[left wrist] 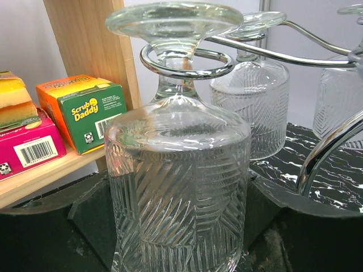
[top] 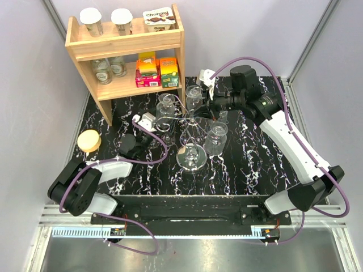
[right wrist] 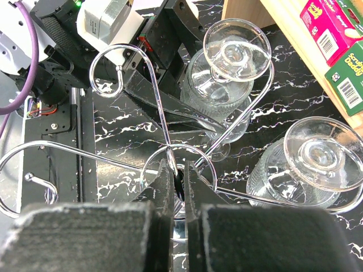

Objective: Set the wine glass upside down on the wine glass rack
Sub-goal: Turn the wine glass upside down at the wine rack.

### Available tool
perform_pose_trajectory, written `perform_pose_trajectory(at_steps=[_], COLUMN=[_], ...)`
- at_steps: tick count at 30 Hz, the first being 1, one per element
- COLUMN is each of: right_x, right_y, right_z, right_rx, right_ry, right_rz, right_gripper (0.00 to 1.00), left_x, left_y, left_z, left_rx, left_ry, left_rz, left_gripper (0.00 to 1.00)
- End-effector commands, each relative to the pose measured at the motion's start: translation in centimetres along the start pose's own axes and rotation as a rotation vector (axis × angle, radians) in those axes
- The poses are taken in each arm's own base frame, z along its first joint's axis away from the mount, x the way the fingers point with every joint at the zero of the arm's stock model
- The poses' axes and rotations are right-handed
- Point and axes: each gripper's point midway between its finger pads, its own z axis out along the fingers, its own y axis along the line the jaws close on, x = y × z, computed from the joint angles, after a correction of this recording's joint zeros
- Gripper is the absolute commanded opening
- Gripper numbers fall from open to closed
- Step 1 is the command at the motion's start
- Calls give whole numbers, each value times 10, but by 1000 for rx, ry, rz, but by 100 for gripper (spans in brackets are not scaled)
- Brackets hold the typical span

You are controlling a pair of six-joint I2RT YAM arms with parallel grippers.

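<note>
Wine glass [left wrist: 178, 187] hangs upside down on the wine glass rack [left wrist: 187, 73]

The left wrist view alone shows the stem threaded through a scroll loop, with the foot resting on top. The left gripper [left wrist: 178, 238] has its jaws spread wide on either side of the ribbed bowl; whether they press it cannot be told. From above, the right wrist view shows the right gripper [right wrist: 177, 181] clenched on the rack's hub, where the wire arms meet, and another hung glass [right wrist: 320, 164]. A Scrub Daddy box [left wrist: 85, 113] sits on the wooden shelf [left wrist: 96, 45] behind.
</note>
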Motion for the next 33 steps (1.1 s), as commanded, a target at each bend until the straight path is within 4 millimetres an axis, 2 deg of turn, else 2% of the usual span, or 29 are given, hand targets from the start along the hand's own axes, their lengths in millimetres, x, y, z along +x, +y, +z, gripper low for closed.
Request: perform_pose_trajectory(at_steps=[1,6,7,10,19,24,26,33], right_x=[-2,2,2,0,-2,-1,1,-1], right_y=[-6,-7,-6,-7,-6,-6,-5,-5], right_z=[-17,-16,-16,-17,-19,-19,-19,-21], right_rx=[86,92,90,93,96,95,95,103], right_ry=[9,16,16,12,9,11,15,13], right_rz=[22,22,23,19,8,9,12,4], right_gripper=[0,0,0,0,0,0,0,0], left_x=[-87,-76,-75,-73,-67,-66,-65,-61], left_y=[3,-5,-6,-10,-21,-21,-20,-23], left_z=[-3,-7,-8,-9,-7,-8,-10,-14], left_rx=[-10,26,31,53,115,112,107,121], left_ry=[-339,-310,-307,-304,-289,-286,-283,-263], left_rz=[67,48,49,55,50,51,51,61], left_gripper=[0,0,4,23,59,67,77,97])
